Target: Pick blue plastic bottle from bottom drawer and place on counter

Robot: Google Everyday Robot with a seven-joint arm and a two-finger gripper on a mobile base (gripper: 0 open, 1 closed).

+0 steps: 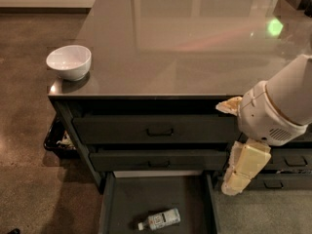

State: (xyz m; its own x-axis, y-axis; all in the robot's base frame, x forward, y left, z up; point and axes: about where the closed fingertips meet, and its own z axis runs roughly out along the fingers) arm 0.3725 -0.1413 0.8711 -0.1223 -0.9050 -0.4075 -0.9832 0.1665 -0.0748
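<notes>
The blue plastic bottle (pixel 160 220) lies on its side in the open bottom drawer (pixel 146 194), near the drawer's front, with its white cap pointing left. My gripper (pixel 243 172) hangs from the white wrist in front of the right end of the upper drawers. It is above and to the right of the bottle, over the drawer's right edge, and holds nothing. The glossy dark counter (pixel 185 43) spreads above the drawers.
A white bowl (pixel 69 61) stands on the counter's front left corner. Two shut handled drawers (pixel 158 130) sit above the open one. Narrower drawers (pixel 287 162) are at the right behind my arm. A black basket (pixel 56 138) sits on the floor left of the cabinet.
</notes>
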